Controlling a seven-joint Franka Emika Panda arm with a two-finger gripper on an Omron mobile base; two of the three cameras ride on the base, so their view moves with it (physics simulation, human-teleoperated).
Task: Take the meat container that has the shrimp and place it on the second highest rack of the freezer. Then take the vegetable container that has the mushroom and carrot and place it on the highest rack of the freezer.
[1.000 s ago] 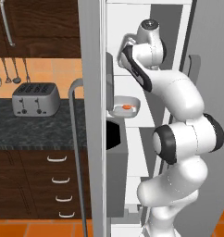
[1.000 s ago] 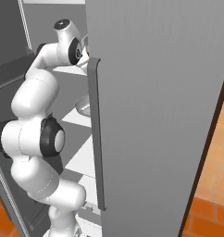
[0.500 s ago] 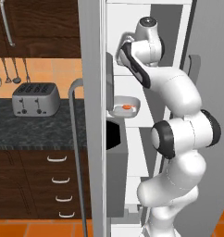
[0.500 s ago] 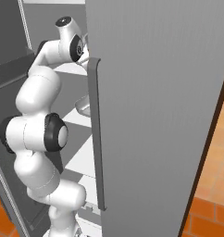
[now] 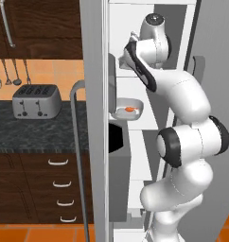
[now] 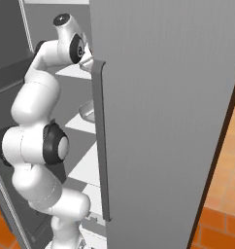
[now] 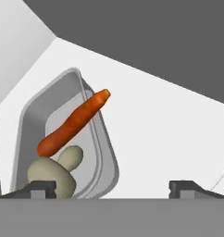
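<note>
In the hand view the vegetable container [image 7: 63, 139], a grey tray, lies on the white highest rack [image 7: 164, 139] with the carrot [image 7: 74, 122] and the mushroom [image 7: 53, 173] in it. My gripper [image 7: 113, 189] is open. Its left fingertip [image 7: 43, 187] sits over the tray's near end and the right one stands over bare shelf. One shelf lower, on the second highest rack [image 5: 137, 119], rests the meat container [image 5: 129, 108] with the shrimp [image 5: 129, 109]. My arm reaches into the top of the freezer [image 5: 93, 142], its fingers hidden behind the door edge.
The freezer's grey door [image 6: 163, 121] with its long bar handle [image 6: 101, 146] stands open close to my arm on the right. To the left lie a dark counter with a toaster [image 5: 36, 101], drawers [image 5: 59, 189] and hanging utensils [image 5: 7, 71].
My hand and upper arm have risen a little at the top shelf. The shrimp's container has stayed where it was.
</note>
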